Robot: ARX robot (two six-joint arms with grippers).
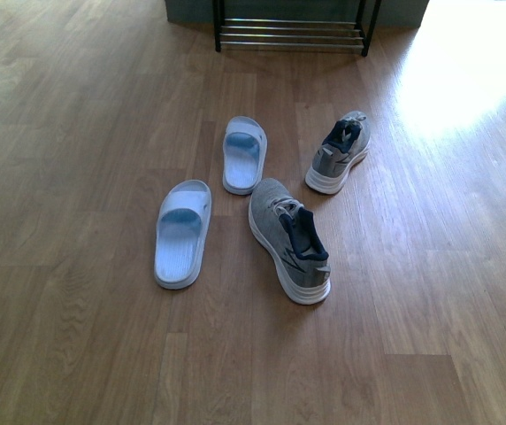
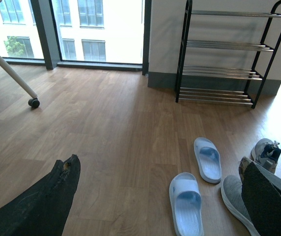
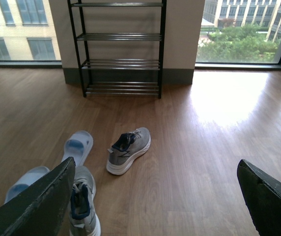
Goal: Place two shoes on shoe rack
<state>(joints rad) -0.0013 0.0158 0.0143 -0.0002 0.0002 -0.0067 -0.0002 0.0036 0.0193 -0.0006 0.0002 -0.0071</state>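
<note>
Shoes lie about on the wood floor [image 1: 76, 133], and none is on the shoe rack [image 1: 290, 34] yet. The rack stands far off by the wall, well apart from every shoe. The near grey shoe [image 1: 290, 241] is closest to the robot, with its heel toward the robot. The far grey shoe [image 1: 339, 152] sits behind it, a bit to the right. The near slide [image 1: 182, 233] is on the left, and the far slide [image 1: 243, 154] is behind that one.

The left fingers [image 2: 47, 201] are spread wide and hold nothing. The right fingers [image 3: 42, 201] are spread wide too, with nothing in them. So the job looks to be at its very start: reaching for a first shoe.

A good plan may be for each arm to take a shoe on its own side. For a grey shoe, the fingers should come down at the heel opening and pinch one side wall, which looks firm. The knit top looks soft and may fold.

The toe of the near grey shoe is just beside the far slide, so a careless grab could bump that slide. The other gaps look wide. Between the shoes and the rack the floor is open. A small wheel [image 2: 32, 102] stands well off to the left. The rack's shelves are only thin bars, so a shoe should lie across them, between the black side posts, or it could tip through
</note>
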